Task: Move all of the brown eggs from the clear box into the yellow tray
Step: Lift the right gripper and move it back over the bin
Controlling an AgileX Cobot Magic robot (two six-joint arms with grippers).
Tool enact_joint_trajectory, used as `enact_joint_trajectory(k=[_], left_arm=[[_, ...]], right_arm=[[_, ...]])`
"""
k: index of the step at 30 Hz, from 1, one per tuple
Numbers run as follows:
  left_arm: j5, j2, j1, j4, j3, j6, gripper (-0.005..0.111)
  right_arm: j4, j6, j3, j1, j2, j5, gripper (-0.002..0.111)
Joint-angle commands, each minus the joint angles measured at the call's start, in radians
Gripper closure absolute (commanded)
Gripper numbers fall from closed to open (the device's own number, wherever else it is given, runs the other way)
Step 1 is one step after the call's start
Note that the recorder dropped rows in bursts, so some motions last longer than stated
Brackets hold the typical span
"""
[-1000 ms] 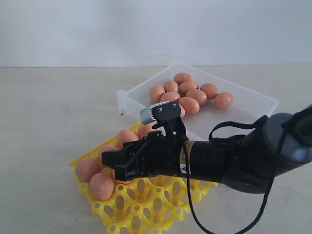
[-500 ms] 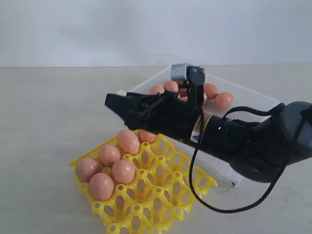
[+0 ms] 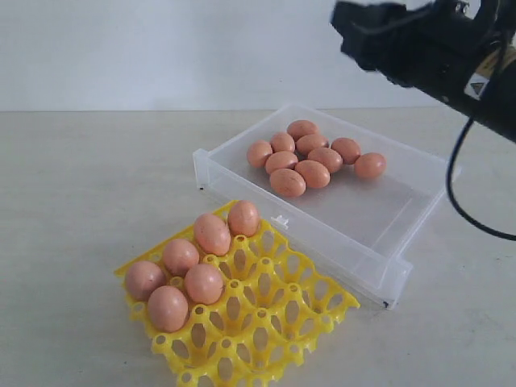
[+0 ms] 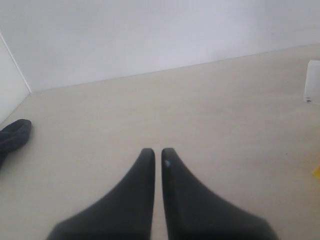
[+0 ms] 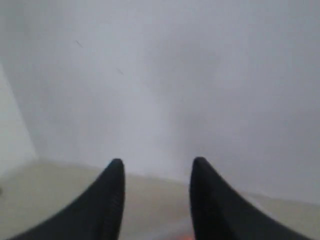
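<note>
Six brown eggs point(image 3: 204, 284) sit in the cups along the left side of the yellow tray point(image 3: 278, 322). Several more brown eggs point(image 3: 313, 172) lie bunched at the far end of the clear box point(image 3: 379, 242). My right gripper point(image 3: 348, 22) hangs high above the box's far side. In the right wrist view this gripper point(image 5: 156, 165) is open, with nothing between its fingers and the wall ahead. My left gripper point(image 4: 154, 152) is shut and empty over bare table, away from the eggs. It does not show in the exterior view.
The right arm point(image 3: 451, 60) and its cable point(image 3: 461, 201) cross the upper right, over the box's far corner. In the left wrist view a white corner of the box point(image 4: 312, 87) sits at the frame edge, and a dark object point(image 4: 15, 136) lies near the wall.
My right gripper has risen from low over the yellow tray, up and to the right, to high above the clear box. An egg sits in the cup it had covered.
</note>
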Motion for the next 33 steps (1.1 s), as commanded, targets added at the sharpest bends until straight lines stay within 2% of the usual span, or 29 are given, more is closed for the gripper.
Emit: enact_joint_trajectory(k=[1, 3, 7, 13, 16, 17, 19, 21, 25, 28, 31, 33], left_arm=[[0.0, -0.003, 0.001, 0.001, 0.003, -0.004, 0.103], [0.0, -0.003, 0.001, 0.001, 0.003, -0.004, 0.103], [0.0, -0.003, 0.001, 0.001, 0.003, -0.004, 0.103], [0.0, -0.003, 0.001, 0.001, 0.003, -0.004, 0.103], [0.0, -0.003, 0.001, 0.001, 0.003, -0.004, 0.103], [0.0, -0.003, 0.001, 0.001, 0.003, -0.004, 0.103], [0.0, -0.003, 0.001, 0.001, 0.003, -0.004, 0.103], [0.0, -0.003, 0.001, 0.001, 0.003, -0.004, 0.103], [0.0, -0.003, 0.001, 0.001, 0.003, -0.004, 0.103], [0.0, -0.003, 0.001, 0.001, 0.003, -0.004, 0.103], [0.0, -0.003, 0.001, 0.001, 0.003, -0.004, 0.103], [0.0, -0.003, 0.001, 0.001, 0.003, -0.004, 0.103]], right_arm=[[-0.014, -0.396, -0.009, -0.02, -0.106, 0.743, 0.108], [-0.014, -0.452, -0.02, -0.026, -0.108, 0.896, 0.108], [-0.014, -0.404, -0.074, -0.06, -0.085, 1.087, 0.108], [0.008, -0.45, -0.34, -0.058, 0.035, 1.589, 0.108], [0.188, -0.625, -0.485, -0.058, 0.121, 1.751, 0.108], [0.353, -0.762, -0.58, -0.058, 0.192, 1.865, 0.108], [0.563, -0.898, -0.703, -0.058, 0.302, 2.012, 0.108], [0.675, -0.939, -0.795, -0.058, 0.41, 2.012, 0.108], [0.772, -0.944, -0.917, -0.057, 0.511, 1.995, 0.108], [0.766, -1.159, -0.956, -0.055, 0.519, 1.941, 0.108], [0.766, -1.27, -0.962, -0.047, 0.524, 1.936, 0.107], [0.764, -1.351, -0.962, -0.031, 0.544, 1.916, 0.093]])
